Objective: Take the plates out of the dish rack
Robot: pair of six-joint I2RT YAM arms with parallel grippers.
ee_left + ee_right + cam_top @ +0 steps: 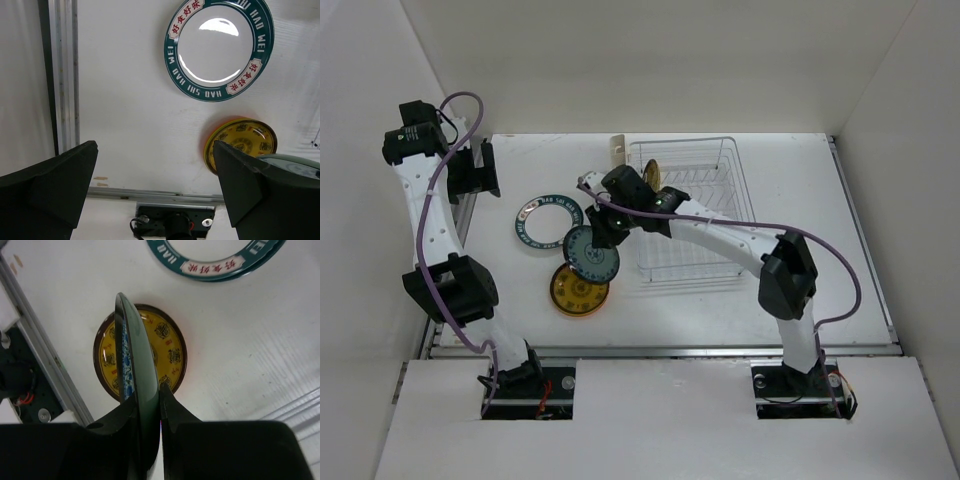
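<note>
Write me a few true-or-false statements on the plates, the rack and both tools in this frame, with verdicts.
1. The right tool grips a dark green plate by its rim. True.
2. The left tool is shut on a plate. False: it is open and holds nothing.
3. The teal-rimmed white plate lies flat on the table. True.
4. The dish rack is empty. False: an amber plate stands in it.
5. The yellow plate lies to the right of the rack. False: it lies to its left.
</note>
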